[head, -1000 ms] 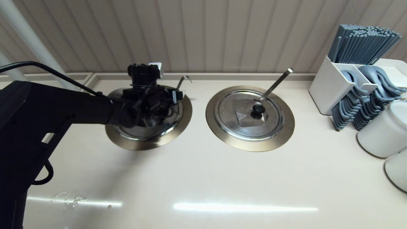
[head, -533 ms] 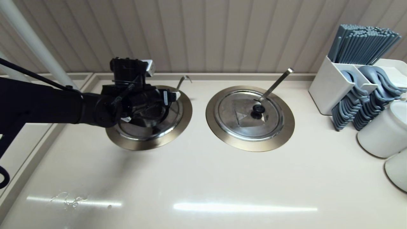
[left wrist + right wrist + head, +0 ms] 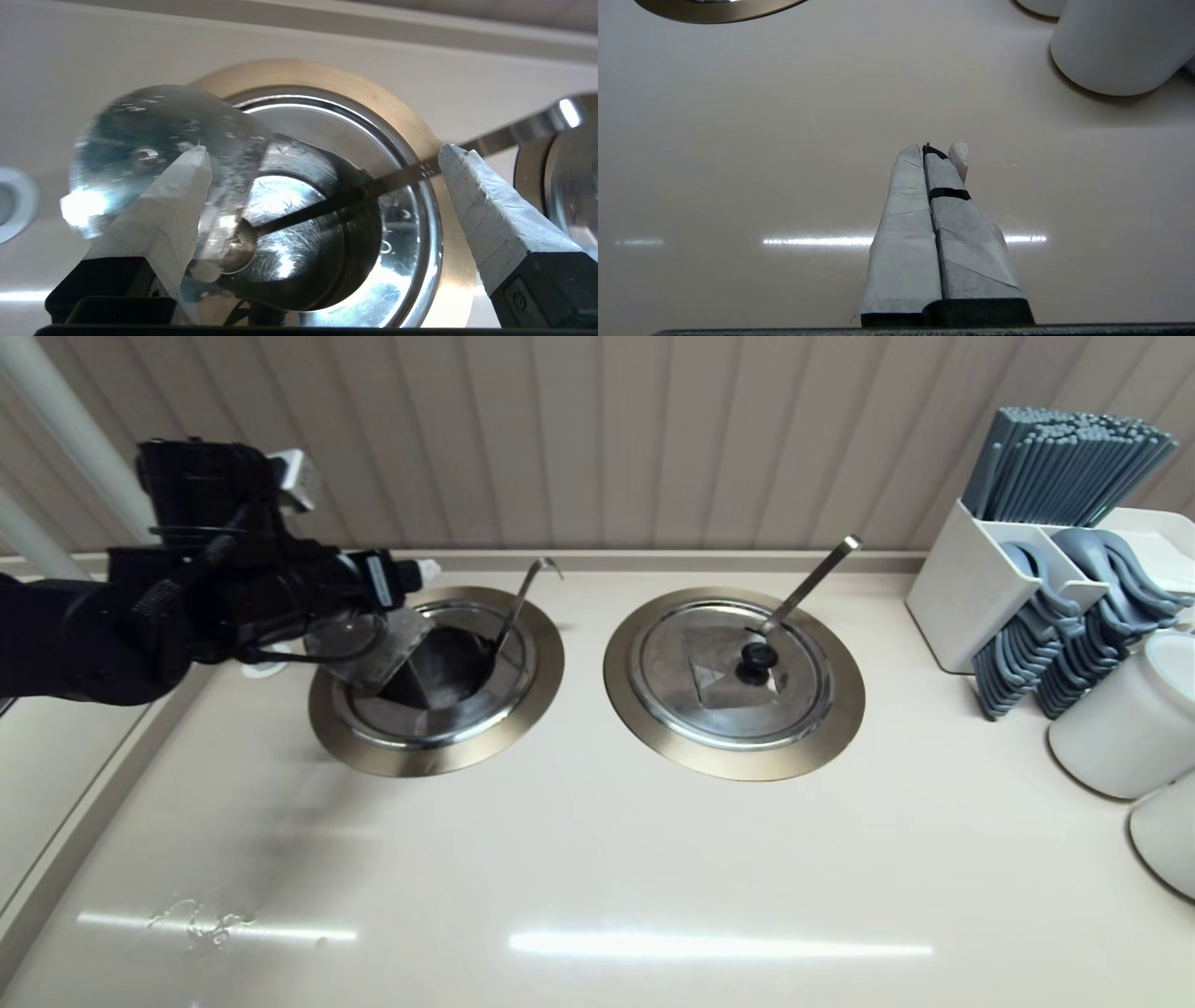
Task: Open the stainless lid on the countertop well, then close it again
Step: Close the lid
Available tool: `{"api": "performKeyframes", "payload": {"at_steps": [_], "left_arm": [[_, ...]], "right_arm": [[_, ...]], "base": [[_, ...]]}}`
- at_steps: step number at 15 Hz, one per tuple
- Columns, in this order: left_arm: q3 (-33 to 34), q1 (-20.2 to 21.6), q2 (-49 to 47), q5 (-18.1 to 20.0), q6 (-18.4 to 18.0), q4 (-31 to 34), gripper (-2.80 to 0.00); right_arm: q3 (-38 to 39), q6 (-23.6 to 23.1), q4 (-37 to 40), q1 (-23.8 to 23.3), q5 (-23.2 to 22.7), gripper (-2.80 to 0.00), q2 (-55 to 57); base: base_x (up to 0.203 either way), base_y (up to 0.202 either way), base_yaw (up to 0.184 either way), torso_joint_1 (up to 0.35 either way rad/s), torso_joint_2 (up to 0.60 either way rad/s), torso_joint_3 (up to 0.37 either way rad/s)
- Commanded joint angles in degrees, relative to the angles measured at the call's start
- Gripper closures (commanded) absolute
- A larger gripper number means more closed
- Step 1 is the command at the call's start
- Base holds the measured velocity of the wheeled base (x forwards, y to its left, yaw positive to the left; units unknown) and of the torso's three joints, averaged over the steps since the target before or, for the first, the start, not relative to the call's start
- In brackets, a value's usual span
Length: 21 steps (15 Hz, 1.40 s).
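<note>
The stainless lid [image 3: 359, 649] is off the countertop well [image 3: 537, 681], tilted and blurred above the well's left edge. In the left wrist view the lid [image 3: 135, 135] shows its shiny underside behind one finger [image 3: 173, 210]. My left gripper [image 3: 397, 593] hovers just left of the well. It [image 3: 322, 154] is open wide, and I cannot see what bears the lid. The thin hook-ended ladle [image 3: 518, 597] leans in the open pot, its handle [image 3: 514, 130] crossing the rim. My right gripper [image 3: 931, 149] is shut and empty, low over bare counter, outside the head view.
The twin lid [image 3: 733, 667] with the straight thick ladle [image 3: 812, 579] covers the right-hand well. A white holder [image 3: 971, 588] of grey chopsticks and spoons stands at the back right, with white cups [image 3: 1130, 719] beside it. A wall runs along the counter's back.
My left arm has pulled back to the left and upward. The lid, which lay on the well under the gripper, now hangs tilted at the well's left edge, and the pot is uncovered.
</note>
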State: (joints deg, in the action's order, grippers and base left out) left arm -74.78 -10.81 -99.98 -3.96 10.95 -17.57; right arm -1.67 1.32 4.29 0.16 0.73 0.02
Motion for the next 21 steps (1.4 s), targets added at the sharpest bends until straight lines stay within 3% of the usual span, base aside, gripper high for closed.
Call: {"api": "performKeyframes", "payload": {"at_steps": [1, 5, 6, 7, 10, 14, 21], "left_arm": [[3.1, 3.0, 6.5, 0.1, 6.2, 0.2, -2.8], [12.2, 8.6, 9.8, 1.2, 18.6, -0.6, -2.8], [13.5, 9.5, 9.5, 4.0, 22.0, -0.8, -2.8], [13.9, 10.4, 8.4, 5.9, 23.0, -1.0, -2.8], [14.2, 11.0, 3.1, 6.8, 23.3, -4.9, -2.8], [13.7, 11.1, -4.3, 6.5, 21.6, -15.0, -2.8], [10.0, 11.2, -11.0, 6.4, 18.9, -15.4, -2.8]], "right_arm": [[0.0, 0.0, 0.0, 0.0, 0.0, 0.0, 0.1], [0.0, 0.0, 0.0, 0.0, 0.1, 0.0, 0.1], [0.0, 0.0, 0.0, 0.0, 0.0, 0.0, 0.1], [0.0, 0.0, 0.0, -0.1, 0.0, 0.0, 0.0], [0.0, 0.0, 0.0, 0.0, 0.0, 0.0, 0.1], [0.0, 0.0, 0.0, 0.0, 0.1, 0.0, 0.1], [0.0, 0.0, 0.0, 0.0, 0.1, 0.0, 0.0]], "base": [[0.0, 0.0, 0.0, 0.0, 0.0, 0.0], [0.0, 0.0, 0.0, 0.0, 0.0, 0.0], [0.0, 0.0, 0.0, 0.0, 0.0, 0.0], [0.0, 0.0, 0.0, 0.0, 0.0, 0.0], [0.0, 0.0, 0.0, 0.0, 0.0, 0.0], [0.0, 0.0, 0.0, 0.0, 0.0, 0.0], [0.0, 0.0, 0.0, 0.0, 0.0, 0.0]]}}
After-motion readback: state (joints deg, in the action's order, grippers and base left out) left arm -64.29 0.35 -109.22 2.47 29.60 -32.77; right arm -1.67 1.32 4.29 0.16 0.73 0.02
